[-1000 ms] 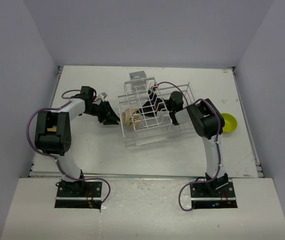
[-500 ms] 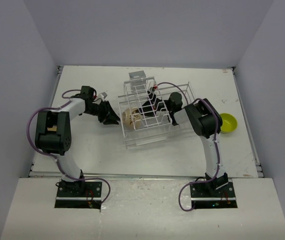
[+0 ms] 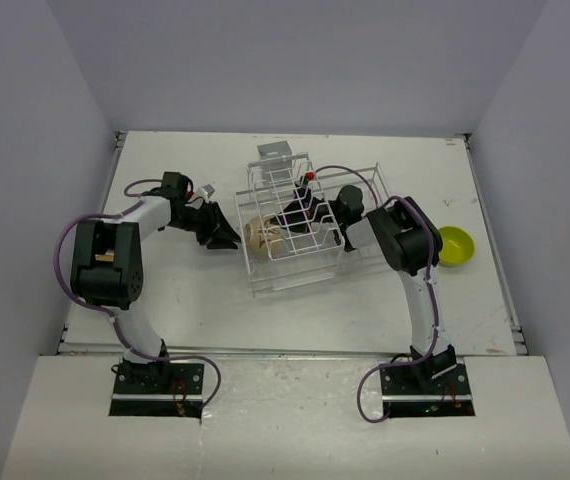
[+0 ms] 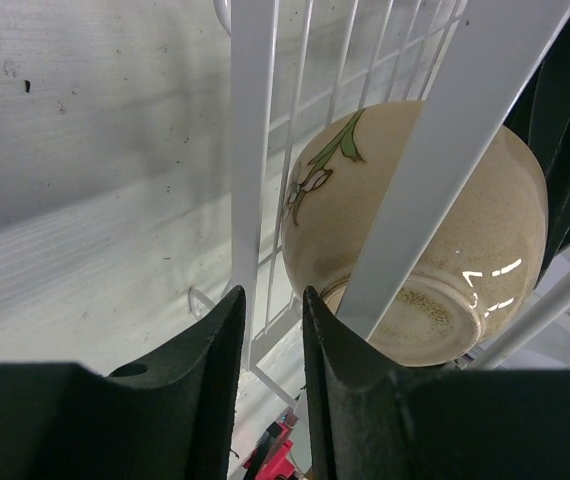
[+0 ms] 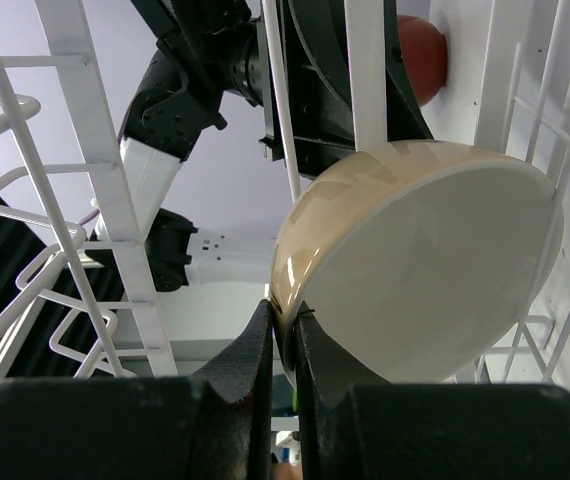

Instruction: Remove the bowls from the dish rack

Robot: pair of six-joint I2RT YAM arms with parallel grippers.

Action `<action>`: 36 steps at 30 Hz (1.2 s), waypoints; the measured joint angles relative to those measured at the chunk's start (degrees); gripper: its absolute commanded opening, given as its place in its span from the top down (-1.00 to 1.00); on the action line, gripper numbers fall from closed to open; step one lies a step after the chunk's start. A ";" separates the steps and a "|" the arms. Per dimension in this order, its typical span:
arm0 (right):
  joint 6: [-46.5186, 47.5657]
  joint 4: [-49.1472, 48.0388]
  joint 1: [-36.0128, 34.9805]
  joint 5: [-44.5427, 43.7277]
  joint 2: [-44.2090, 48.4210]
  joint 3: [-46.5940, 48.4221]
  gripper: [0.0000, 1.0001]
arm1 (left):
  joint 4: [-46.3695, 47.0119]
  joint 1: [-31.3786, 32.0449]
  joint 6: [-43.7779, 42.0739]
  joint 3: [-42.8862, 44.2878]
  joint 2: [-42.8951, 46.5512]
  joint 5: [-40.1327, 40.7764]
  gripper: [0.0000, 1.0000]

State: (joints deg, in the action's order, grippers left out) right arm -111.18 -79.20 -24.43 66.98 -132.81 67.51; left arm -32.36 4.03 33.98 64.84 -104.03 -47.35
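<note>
Bench [image 3: 165, 300]: white, walled on three sides, fills the middle of the overhead view.

Dish rack [image 3: 295, 272]: white wire, centre of the overhead frame, standing on the bench between the two arms.

Left arm [image 3: 105, 265]: rises from the lower left and reaches across to the rack's left edge.

Right arm [image 3: 410, 240]: rises from the lower right and bends left into the rack.

Beige bowl [image 3: 262, 238] [image 4: 345, 230] [image 5: 435, 270]: green leaf-and-flower motif on the outside and white inside. It sits in the left part of the rack, tipped on edge, foot toward the left arm and mouth toward the right arm.

Yellow-green bowl [image 3: 456, 245]: on the bench at the right of the frame, outside the rack, just beside the right arm.

Right tool [image 3: 295, 222] [image 5: 285, 320]: inside the rack, fingers pressed together on the beige bowl's rim.

Left tool [image 3: 227, 240] [image 4: 273, 330]: at the rack's left side, outside the wires. Its fingers stand a narrow gap apart, with a rack upright in line with that gap. Whether they grip the upright cannot be told.
</note>
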 measured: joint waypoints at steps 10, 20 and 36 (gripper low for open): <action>0.02 0.02 0.00 0.02 0.02 -0.02 1.00 | 0.00 0.00 0.00 0.00 0.00 -0.02 0.39; 0.20 1.27 0.07 0.31 1.36 -0.81 1.00 | 0.00 0.00 -0.11 0.00 0.00 0.00 0.39; 0.63 2.08 0.59 1.55 5.07 -5.62 1.00 | 0.00 0.00 -0.13 0.00 0.00 -0.02 0.39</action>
State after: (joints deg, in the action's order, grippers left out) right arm -110.54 -77.12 -23.83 68.53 -127.74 61.89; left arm -32.36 4.03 33.85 64.84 -104.03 -47.37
